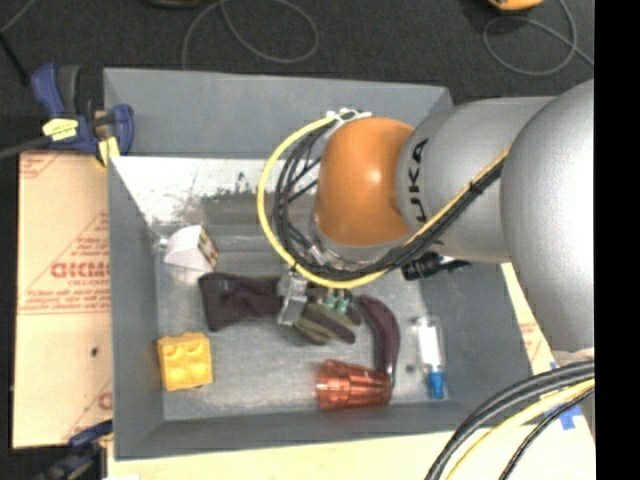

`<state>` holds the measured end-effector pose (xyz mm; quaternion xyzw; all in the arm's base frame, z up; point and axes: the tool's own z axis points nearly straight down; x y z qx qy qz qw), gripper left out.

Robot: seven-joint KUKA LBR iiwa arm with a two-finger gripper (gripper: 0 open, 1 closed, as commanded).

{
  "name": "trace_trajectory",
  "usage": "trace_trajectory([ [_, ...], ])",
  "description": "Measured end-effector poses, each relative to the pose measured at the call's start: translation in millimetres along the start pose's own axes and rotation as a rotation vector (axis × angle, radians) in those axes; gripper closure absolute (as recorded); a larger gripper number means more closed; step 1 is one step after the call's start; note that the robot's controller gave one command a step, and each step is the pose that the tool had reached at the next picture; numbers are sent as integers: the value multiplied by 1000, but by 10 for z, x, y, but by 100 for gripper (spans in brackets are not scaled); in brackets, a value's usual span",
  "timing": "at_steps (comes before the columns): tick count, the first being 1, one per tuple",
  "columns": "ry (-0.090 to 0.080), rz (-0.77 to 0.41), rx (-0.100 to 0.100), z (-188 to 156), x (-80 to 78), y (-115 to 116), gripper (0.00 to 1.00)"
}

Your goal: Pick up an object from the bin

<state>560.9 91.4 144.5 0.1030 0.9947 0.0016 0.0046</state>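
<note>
Dark brown cloth-like piece point(232, 298): lies on the bin floor, left of centre, with its right end running in under the claw point(312, 314). The claw sits low at that end, beneath the orange wrist cover point(365, 183); I cannot tell from where I stand whether it is open or closed. Judgement: the piece looks soft, limp and light, and not fragile. It would sag and could slip from a thin edge, so a bunched fold near its thicker middle seems the best hold. Just right of the claw lies a dark purple curved thing point(385, 330). Below that is a copper ribbed cup point(352, 385) on its side, and farther right a white tube with blue tip point(430, 353). Out to the left are a yellow block point(185, 360) and a white folded packet point(188, 248), near the bin wall point(135, 298).
</note>
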Motion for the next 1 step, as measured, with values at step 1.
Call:
trace_trajectory([
  [1,8,-9,4,-852,174,115,100],
])
